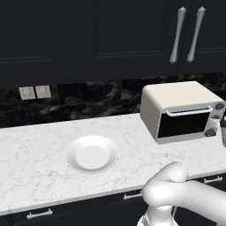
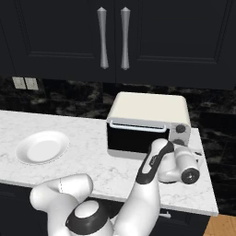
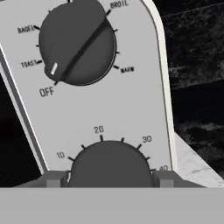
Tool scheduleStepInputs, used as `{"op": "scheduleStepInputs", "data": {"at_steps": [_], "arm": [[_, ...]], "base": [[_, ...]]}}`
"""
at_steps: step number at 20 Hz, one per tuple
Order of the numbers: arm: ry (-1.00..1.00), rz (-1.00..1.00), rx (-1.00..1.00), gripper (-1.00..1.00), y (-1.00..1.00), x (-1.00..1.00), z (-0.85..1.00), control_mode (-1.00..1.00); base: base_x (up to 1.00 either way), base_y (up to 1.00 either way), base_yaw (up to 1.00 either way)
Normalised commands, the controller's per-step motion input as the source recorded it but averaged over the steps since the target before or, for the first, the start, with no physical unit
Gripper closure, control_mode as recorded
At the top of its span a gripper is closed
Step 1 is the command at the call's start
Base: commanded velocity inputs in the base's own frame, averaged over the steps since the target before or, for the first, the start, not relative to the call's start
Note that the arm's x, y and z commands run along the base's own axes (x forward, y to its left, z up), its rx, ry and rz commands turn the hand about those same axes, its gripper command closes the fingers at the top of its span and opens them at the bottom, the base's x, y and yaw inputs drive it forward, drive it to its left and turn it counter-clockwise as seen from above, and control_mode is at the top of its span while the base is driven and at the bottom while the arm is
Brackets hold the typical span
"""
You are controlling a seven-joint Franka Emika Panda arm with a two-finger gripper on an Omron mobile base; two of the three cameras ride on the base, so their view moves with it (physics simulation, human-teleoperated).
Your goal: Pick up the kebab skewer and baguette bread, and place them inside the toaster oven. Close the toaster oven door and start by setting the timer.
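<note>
The tool is seen pressed up to the control panel of the toaster oven, its two fingertips set on either side of the lower timer knob, apparently clasping it. Above it, the mode knob is turned to OFF. The toaster oven door is shut, its bar handle along the top edge. The oven is placed on a white marbled tabletop, well apart from a white plate. A black stone backsplash and dark cabinets are seen behind.
</note>
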Motion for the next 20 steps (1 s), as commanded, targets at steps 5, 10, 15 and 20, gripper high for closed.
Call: {"op": "scheduleStepInputs", "data": {"at_steps": [5, 10, 15, 20], "arm": [[-0.02, 0.00, 0.28, 1.00, 0.00, 0.00, 0.00, -1.00], [-0.03, 0.00, 0.30, 1.00, 0.00, 0.00, 0.00, -1.00], [-0.01, -0.02, 0.30, 1.00, 0.00, 0.00, 0.00, -1.00], [0.00, -0.04, 0.29, 1.00, 0.00, 0.00, 0.00, -1.00]], "base": [[0.00, 0.00, 0.00], [0.00, 0.00, 0.00], [0.00, 0.00, 0.00], [0.00, 0.00, 0.00]]}}
